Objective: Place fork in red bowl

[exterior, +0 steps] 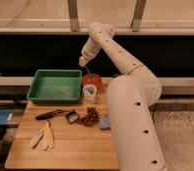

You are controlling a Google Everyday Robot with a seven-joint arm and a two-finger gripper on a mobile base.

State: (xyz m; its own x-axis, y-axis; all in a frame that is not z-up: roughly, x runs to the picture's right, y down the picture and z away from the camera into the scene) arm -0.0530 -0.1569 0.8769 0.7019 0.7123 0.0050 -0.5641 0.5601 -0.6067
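Above the red bowl [91, 79], at its eleven o'clock, hangs the gripper [83, 63], fingers closed, perhaps on the fork, too small to tell. Bowl sits at three o'clock of the green tray [55, 86], a cup [90, 92] touching its front.

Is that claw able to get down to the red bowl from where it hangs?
Probably yes. The claw hangs shut above the red bowl, with something thin hanging from it toward the bowl. The white cup stands in front of the bowl, out of the path downward.
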